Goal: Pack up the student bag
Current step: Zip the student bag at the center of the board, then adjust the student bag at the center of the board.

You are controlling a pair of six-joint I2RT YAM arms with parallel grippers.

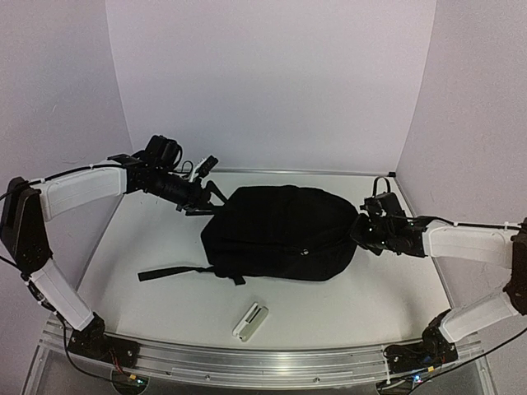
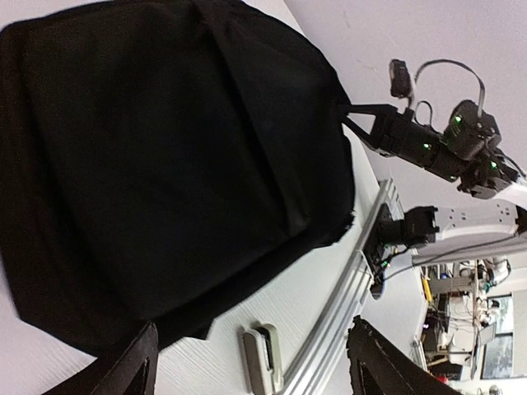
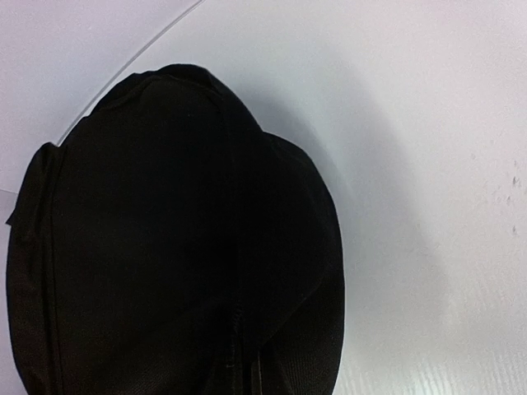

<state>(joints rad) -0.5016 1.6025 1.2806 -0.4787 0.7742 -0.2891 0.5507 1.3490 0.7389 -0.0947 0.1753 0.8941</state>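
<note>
Student bag (image 1: 280, 234) lies mid-frame; left gripper (image 2: 255, 362) fingers stand apart at its upper left, right gripper (image 1: 361, 230) pinches its right end.

Both arms share one build: long links in smooth white shells, joined by chunky matte-black joint housings. On the left arm (image 1: 78, 189) a thin black cable runs along the upper white shell, held down by white ties. The right arm (image 1: 465, 244) carries a similar cable along its shell. Each black base (image 1: 86, 336) is bolted to a ribbed aluminium rail (image 1: 263, 360), with thin wires trailing beside it. In the left wrist view, the right arm's black joints show small green lights (image 2: 455, 121), and a small black camera block (image 2: 400, 78) is mounted by its wrist on a looping cable. The left fingers (image 2: 132, 369) are black, flat and tapered.
</note>
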